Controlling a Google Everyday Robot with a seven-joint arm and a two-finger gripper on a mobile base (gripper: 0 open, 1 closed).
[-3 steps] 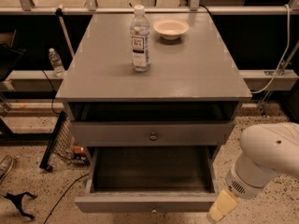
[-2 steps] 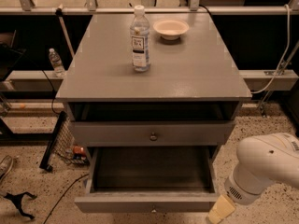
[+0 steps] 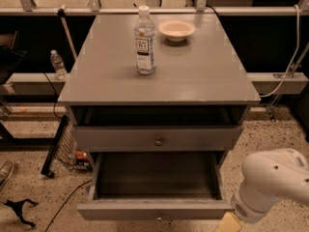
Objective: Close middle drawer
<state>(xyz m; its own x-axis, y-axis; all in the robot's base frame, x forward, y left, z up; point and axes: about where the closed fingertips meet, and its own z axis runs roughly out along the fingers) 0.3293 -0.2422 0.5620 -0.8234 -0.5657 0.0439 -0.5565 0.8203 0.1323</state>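
Hand [image 3: 228, 224], grip unreadable, beside the front corner of the pulled-out middle drawer [image 3: 154, 210], dark inside.

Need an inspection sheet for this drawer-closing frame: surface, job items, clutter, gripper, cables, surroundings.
Surface: grey cabinet top, holding two items.
Job's things: middle drawer pulled well out, dark inside, nothing seen in it.
Clutter: water bottle upright; bowl behind it, to the right.
Gripper: gripper at the bottom edge, by the right end of the drawer front; contact cannot be told.
Cables: white cable hanging at right.
Surroundings: speckled floor; second bottle on the left ledge.
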